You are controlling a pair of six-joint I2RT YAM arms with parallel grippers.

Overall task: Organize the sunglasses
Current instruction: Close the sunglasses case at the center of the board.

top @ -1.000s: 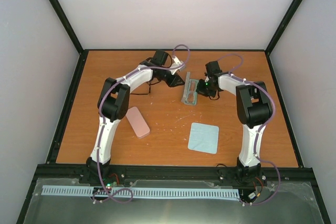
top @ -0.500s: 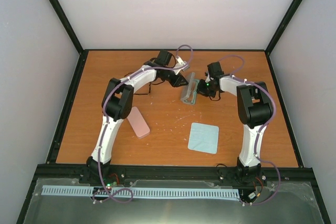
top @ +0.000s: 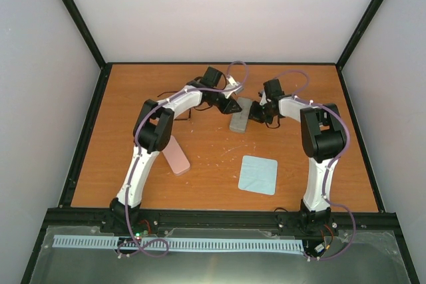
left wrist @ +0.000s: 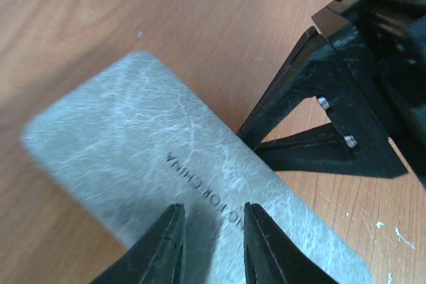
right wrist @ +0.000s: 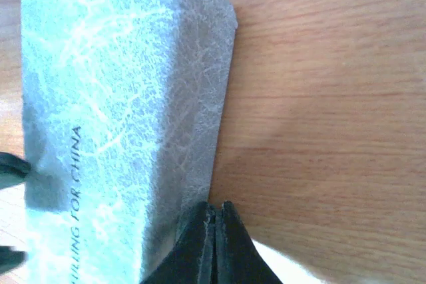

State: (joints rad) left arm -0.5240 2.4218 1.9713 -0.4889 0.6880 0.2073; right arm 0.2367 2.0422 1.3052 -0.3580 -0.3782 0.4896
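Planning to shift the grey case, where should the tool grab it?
Probably across the short width of the grey case, near mid-length, coming straight down from above: it lies flat and closed on the table, long and narrow with parallel sides.

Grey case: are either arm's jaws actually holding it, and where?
Neither grips it: left gripper, jaws part open, rests on the grey case lid; right gripper, jaws shut, touches its long side.

Pale walls [top: 219, 11] box in an orange wooden table [top: 133, 84] (black rails [top: 73, 11] framing it), lighting soft and even.
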